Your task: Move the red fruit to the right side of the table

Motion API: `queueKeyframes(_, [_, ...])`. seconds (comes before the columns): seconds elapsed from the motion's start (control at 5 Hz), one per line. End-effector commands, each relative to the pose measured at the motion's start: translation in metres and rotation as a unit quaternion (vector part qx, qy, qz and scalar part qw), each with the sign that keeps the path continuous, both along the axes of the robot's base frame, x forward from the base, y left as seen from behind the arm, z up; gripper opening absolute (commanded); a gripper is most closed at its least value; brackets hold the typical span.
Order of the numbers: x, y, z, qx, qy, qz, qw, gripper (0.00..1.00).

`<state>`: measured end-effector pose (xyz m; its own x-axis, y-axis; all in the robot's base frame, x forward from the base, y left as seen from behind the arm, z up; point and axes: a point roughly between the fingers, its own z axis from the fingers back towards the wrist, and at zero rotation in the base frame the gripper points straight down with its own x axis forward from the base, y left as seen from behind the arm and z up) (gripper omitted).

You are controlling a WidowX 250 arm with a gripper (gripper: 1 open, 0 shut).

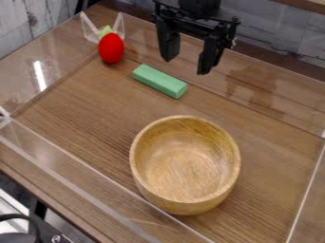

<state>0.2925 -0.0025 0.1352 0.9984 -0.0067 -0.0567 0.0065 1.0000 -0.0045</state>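
Camera view: our end effector [192,57] hangs wide open and empty, well right of the fruit [112,47], so we haven't grabbed it off the worktop [76,104] yet.

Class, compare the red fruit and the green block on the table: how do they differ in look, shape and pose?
The red fruit is matte and rounded; the green block is flat, rectangular and plain. The fruit sits near the far left corner; the block lies diagonally nearer the middle. Both rest on the table, untouched.

wooden bowl [185,162]: upright, front | green block [160,81]: flat, behind bowl
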Motion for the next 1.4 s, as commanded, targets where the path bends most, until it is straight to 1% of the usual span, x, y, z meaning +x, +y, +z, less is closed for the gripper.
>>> queueKeyframes(0.0, [-0.002, 0.002, -0.006, 0.000, 0.008, -0.011, 0.9999, 1.00])
queueKeyframes(0.2, [-0.004, 0.012, -0.011, -0.001, 0.010, -0.040, 0.9992, 1.00])
queueKeyframes(0.4, [-0.006, 0.022, -0.012, -0.003, 0.009, -0.066, 0.9978, 1.00])
queueKeyframes(0.6, [-0.002, 0.041, -0.006, -0.004, 0.003, -0.036, 0.9993, 1.00])
queueKeyframes(0.8, [0.004, 0.069, 0.005, -0.005, -0.014, 0.003, 0.9999, 1.00])
queueKeyframes(1.0, [0.018, 0.112, 0.002, -0.002, -0.028, 0.010, 0.9995, 1.00])
queueKeyframes(1.2, [0.032, 0.154, -0.008, 0.001, -0.041, 0.004, 0.9991, 1.00])
